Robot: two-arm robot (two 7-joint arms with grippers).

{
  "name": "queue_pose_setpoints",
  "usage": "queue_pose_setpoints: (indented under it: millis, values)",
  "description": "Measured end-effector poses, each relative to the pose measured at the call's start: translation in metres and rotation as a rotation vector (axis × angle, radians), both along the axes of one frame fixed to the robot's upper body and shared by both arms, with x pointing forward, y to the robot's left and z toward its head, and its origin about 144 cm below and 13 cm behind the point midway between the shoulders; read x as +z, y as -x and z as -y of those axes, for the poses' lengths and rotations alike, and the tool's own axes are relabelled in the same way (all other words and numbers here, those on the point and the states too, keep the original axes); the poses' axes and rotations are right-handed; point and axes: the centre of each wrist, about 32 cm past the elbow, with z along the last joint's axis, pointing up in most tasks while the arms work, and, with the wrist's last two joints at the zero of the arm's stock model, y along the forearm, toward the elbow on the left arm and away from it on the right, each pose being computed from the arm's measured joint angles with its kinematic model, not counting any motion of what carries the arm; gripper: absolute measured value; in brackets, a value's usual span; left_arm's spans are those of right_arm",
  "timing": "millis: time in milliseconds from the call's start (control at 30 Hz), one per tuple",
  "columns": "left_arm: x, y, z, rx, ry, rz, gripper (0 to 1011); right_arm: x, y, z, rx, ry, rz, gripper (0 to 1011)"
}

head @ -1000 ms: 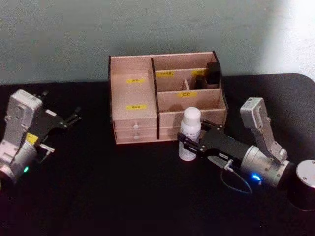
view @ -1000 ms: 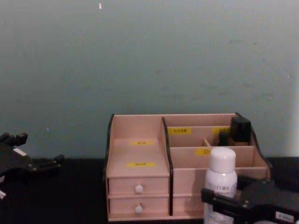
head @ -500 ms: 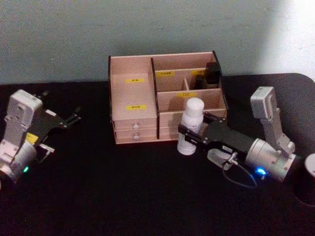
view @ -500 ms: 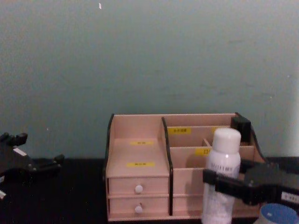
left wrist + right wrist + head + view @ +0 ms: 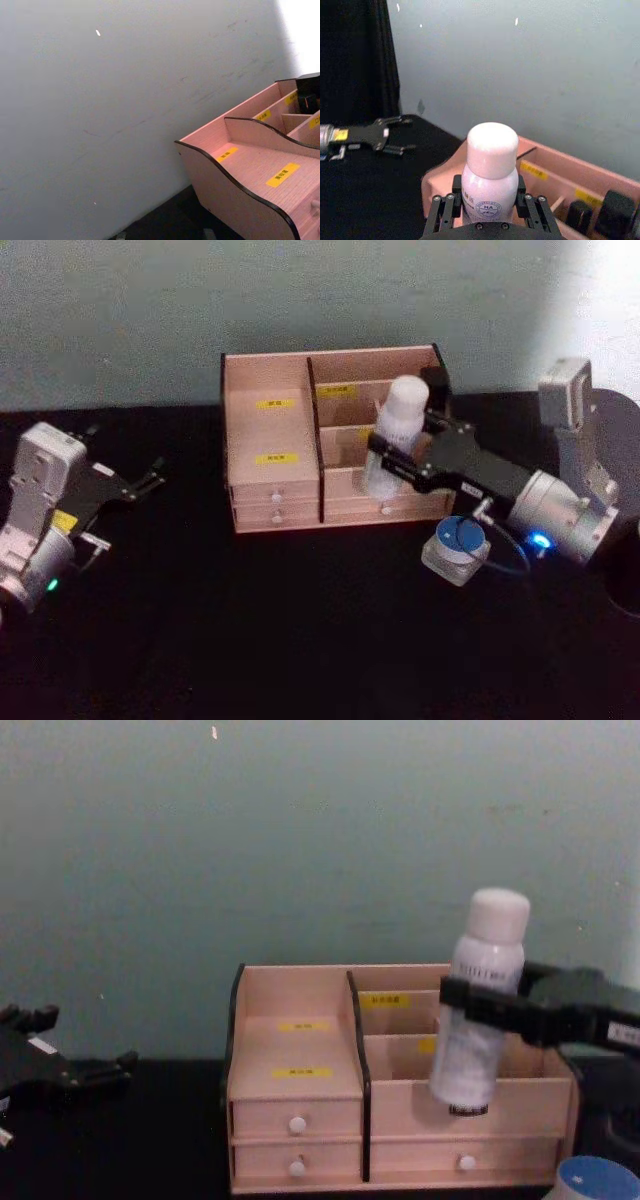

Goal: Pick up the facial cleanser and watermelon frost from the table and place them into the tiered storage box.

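The facial cleanser (image 5: pixel 405 405), a white capped bottle, hangs slightly tilted over the right front compartments of the tiered storage box (image 5: pixel 265 420), clear of the desk (image 5: pixel 250 620). The right end effector (image 5: pixel 400 465) clamps its mid-body. It looks rigid, light and smooth, so a mid-body hold suits it. A blue-lidded jar (image 5: pixel 458 540), likely the watermelon frost, sits at the box's 4 o'clock. The left end effector (image 5: pixel 140 483) rests spread and empty at 9 o'clock.
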Motion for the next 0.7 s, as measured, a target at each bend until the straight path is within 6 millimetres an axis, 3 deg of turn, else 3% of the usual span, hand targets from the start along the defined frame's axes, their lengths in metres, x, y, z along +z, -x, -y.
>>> queue_pose_setpoints:
  millis: [233, 700]
  values:
    - [0.0, 0.0, 0.0, 0.0, 0.0, 0.0, 1001, 0.014, -0.013, -0.002, -0.027, -0.015, 0.045, 590]
    - [0.0, 0.0, 0.0, 0.0, 0.0, 0.0, 1001, 0.02, -0.04, -0.007, -0.053, -0.011, 0.057, 590]
